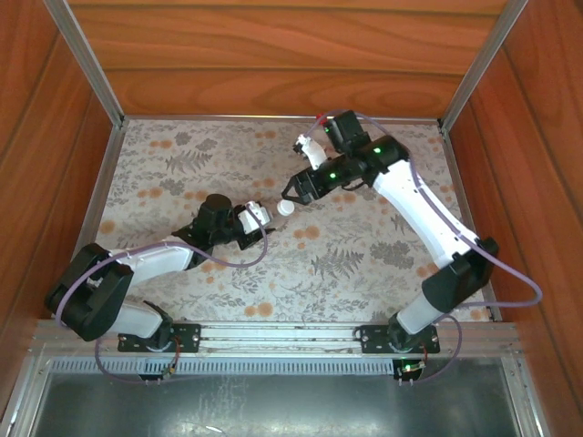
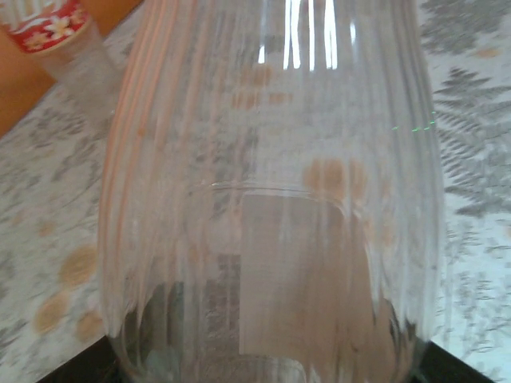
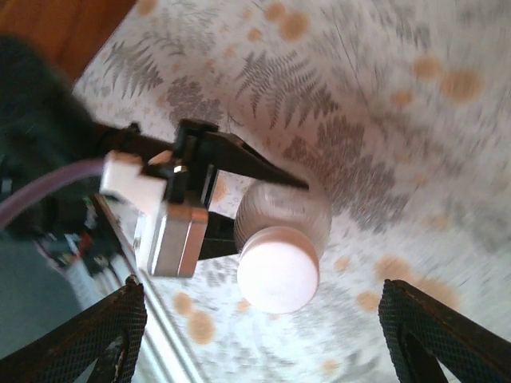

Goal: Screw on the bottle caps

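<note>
Right wrist cam: white cap (image 3: 278, 267) sits on the neck of the clear bottle (image 3: 287, 209), which the left gripper (image 1: 253, 217) clamps by the body over the floral table (image 3: 383, 120). Right gripper (image 3: 263, 319) gapes wide just before it, holding nothing. We reckon an off-centre pinch cross-threads it (or knocks it off).

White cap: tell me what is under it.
The white cap sits on the neck of the clear bottle, which the left gripper holds. The cap covers the mouth and threads, so how far it is screwed on cannot be seen.
</note>
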Available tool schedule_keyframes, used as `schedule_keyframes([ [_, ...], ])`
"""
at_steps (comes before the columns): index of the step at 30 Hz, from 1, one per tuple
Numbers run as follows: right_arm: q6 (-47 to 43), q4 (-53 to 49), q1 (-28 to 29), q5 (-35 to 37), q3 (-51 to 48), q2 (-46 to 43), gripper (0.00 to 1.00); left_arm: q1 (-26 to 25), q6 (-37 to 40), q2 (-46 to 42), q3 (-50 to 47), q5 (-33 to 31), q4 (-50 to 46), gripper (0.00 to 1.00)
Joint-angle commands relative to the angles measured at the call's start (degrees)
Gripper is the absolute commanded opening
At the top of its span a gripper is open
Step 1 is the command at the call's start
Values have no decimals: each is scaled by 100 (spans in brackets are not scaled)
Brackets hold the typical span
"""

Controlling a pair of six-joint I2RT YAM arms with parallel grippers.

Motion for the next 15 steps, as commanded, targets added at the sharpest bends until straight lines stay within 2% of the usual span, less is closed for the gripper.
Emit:
schedule_keyframes([
  [1,-2271,-157,15,-268,-125,-155,82,100,-257,51,195,1086,168,50],
  [7,-3664,-1417,74,-585,466,152,81,142,-428,-43,205,1620,133,50],
  [15,-3740,-1277,237,-371,314,313,73,148,-481,-73,246,1757,113,50],
])
